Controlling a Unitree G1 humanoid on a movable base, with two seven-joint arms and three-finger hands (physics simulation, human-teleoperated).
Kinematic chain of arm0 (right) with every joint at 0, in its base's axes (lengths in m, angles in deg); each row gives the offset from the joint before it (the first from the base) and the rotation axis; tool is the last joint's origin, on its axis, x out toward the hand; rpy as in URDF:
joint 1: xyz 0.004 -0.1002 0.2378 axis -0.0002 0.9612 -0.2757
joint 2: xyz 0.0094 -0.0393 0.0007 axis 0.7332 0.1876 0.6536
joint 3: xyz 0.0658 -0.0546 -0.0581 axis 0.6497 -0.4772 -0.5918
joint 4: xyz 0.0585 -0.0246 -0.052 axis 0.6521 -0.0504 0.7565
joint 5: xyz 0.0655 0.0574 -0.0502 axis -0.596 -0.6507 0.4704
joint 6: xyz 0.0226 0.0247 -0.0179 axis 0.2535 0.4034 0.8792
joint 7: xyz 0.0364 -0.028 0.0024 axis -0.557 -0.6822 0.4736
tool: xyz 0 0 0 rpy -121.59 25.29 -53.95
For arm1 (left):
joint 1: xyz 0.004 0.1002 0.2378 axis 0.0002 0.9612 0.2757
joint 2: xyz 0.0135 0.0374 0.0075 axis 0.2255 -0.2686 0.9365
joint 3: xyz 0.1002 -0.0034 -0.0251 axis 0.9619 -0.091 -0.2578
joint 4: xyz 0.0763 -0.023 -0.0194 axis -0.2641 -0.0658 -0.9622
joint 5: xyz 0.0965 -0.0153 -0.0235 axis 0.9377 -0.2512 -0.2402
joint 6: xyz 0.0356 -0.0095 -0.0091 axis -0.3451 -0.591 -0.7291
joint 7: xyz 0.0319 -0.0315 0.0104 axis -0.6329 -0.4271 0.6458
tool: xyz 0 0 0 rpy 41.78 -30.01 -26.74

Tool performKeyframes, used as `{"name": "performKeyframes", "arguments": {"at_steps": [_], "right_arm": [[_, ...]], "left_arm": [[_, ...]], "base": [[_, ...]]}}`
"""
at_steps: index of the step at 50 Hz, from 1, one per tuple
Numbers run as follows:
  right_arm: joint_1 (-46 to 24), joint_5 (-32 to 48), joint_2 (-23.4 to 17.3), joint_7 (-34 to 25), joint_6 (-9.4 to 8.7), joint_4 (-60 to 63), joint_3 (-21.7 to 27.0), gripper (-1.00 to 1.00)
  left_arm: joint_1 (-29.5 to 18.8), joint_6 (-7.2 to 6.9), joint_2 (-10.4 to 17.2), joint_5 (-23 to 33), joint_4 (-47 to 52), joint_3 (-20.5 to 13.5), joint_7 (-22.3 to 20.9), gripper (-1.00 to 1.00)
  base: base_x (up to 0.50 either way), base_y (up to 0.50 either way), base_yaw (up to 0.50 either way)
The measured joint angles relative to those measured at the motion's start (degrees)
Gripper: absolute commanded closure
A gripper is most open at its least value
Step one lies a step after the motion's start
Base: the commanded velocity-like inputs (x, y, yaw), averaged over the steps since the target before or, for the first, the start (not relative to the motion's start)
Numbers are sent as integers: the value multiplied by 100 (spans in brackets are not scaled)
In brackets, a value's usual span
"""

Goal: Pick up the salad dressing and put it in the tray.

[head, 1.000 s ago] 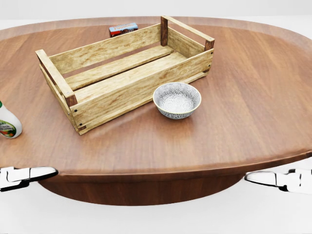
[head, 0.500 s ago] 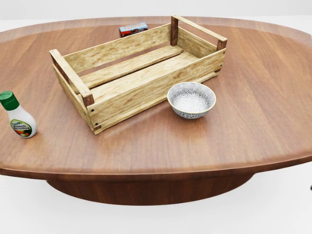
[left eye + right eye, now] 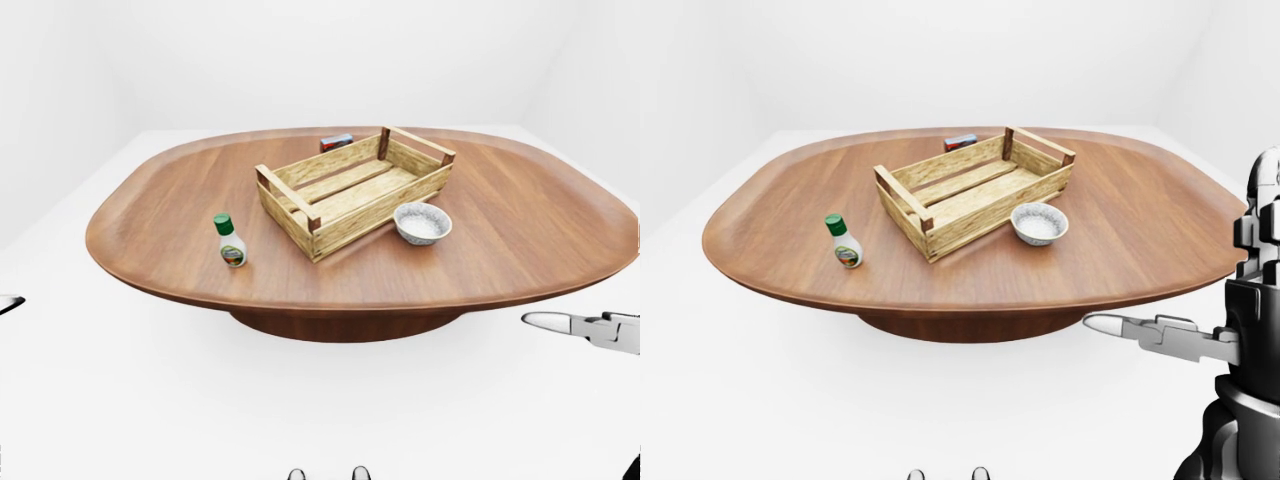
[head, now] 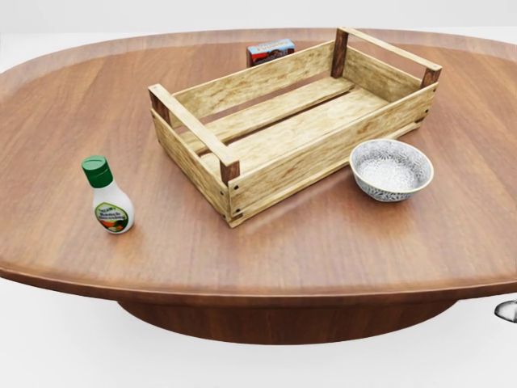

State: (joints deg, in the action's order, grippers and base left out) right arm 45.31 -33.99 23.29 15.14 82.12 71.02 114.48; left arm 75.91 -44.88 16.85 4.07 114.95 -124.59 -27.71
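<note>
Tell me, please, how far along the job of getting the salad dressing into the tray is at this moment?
Nothing is done yet. The salad dressing stands upright on the table, apart from the empty wooden tray to its right. Nothing is in hand: the right hand hovers off the table's edge, fingers extended, and the left hand barely shows. Reaching, grasping, lifting and placing all remain.

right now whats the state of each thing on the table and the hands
salad dressing: upright, capped, on the table, left of the tray
tray: empty
bowl: upright, empty
small box: lying beyond the tray
right hand: open, holding nothing
left hand: barely in view
</note>
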Motion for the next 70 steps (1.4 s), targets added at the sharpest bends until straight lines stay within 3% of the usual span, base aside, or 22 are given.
{"name": "performKeyframes", "arguments": {"at_steps": [28,48,70], "right_arm": [[40,241,88,-344,0,-11,-123,-100],[-13,-1024,9,-251,0,284,281,-100],[21,-1292,-2,-208,0,279,309,-100]], "left_arm": [[11,0,-17,86,-110,16,-59,-100],[2,0,-61,179,-208,117,-109,-100],[8,0,-99,222,-237,188,-143,-100]], "base": [[41,37,0],[50,1,0],[50,-2,0]]}}
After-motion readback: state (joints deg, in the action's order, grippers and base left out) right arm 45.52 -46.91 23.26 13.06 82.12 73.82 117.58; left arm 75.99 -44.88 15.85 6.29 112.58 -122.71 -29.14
